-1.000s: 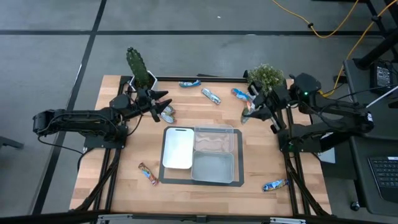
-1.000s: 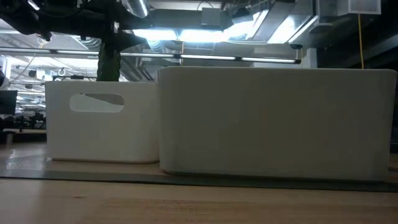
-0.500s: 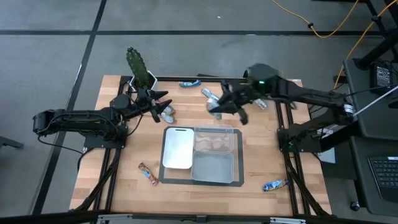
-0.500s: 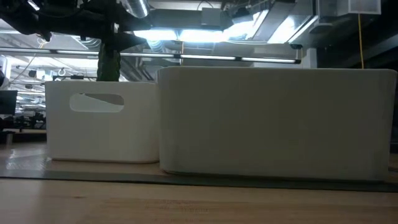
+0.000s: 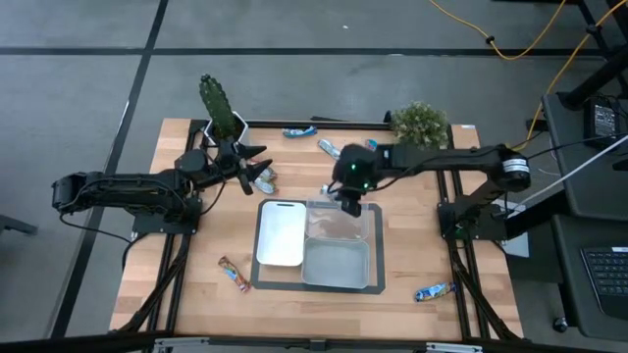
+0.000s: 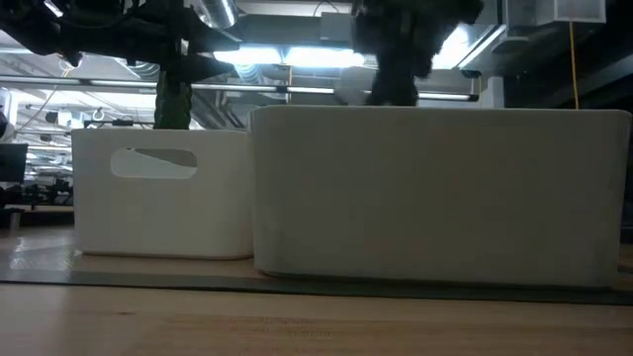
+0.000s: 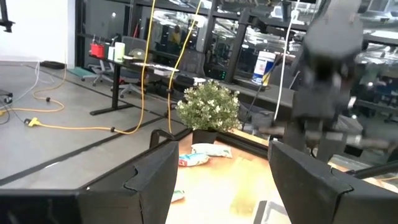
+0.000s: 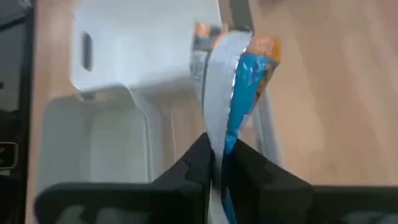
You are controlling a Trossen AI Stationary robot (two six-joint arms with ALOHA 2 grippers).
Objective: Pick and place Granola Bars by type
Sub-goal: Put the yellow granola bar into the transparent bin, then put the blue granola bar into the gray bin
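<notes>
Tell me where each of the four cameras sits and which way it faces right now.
High: overhead, straight down on the table, tray, both arms.
Low: table height, level at the tray's walls; the right arm shows dark above.
Left wrist: on the left arm, looking across past its open fingers to a plant.
Right wrist: looks down at the tray; the right end effector grips a bar.
All show the tray, the left wrist only a corner of it.
</notes>
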